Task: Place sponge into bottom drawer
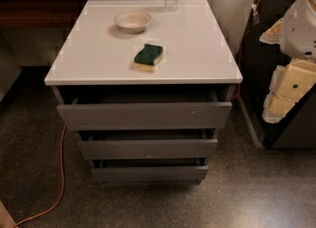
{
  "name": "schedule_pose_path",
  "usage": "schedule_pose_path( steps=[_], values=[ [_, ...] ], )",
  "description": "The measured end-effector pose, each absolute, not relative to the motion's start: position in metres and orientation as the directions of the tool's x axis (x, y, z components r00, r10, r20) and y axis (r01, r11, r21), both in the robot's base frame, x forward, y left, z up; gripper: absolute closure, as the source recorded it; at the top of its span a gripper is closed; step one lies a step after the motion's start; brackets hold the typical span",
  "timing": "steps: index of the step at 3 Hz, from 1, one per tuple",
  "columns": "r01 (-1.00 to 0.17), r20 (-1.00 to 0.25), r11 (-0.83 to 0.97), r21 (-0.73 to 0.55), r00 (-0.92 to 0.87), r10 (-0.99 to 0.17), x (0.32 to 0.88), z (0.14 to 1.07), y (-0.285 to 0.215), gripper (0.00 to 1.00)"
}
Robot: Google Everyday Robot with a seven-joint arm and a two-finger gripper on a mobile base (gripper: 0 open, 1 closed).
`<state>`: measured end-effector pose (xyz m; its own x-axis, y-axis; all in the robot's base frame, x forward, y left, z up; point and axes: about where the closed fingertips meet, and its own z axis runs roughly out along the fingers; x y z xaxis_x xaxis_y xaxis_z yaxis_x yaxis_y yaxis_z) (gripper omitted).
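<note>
Camera view: gripper (292, 85) hangs right of the cabinet (197, 49), apart from it; it is wide open. Sponge (148, 57) lies green side up on the cabinet top. Bottom drawer (148, 173) is lowest in the cabinet.

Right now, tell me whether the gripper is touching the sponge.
Apart. Camera view: the gripper hangs at the right edge, off the cabinet; the sponge lies alone mid-top.

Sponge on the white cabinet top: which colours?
The rectangular sponge is dark green over pale yellow, camera view; end effector at the right edge.
</note>
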<state>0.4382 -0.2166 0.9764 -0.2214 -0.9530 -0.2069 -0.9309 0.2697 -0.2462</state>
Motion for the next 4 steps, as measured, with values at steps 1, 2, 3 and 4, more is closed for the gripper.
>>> schedule_pose_path(
  steps=[1, 2, 3, 4],
  values=[
    [-0.93, -0.212, 0.271, -0.25, -0.22, -0.952, 0.439, 0.977, -0.215, 0.0],
    [-0.926, -0.231, 0.29, -0.241, -0.235, -0.944, 0.445, 0.958, -0.198, 0.0],
    [-0.929, -0.271, 0.307, -0.208, -0.246, -0.93, 0.45, 0.911, -0.161, 0.0],
    [-0.948, -0.308, 0.279, -0.157, -0.221, -0.925, 0.452, 0.854, -0.145, 0.0]
  ],
)
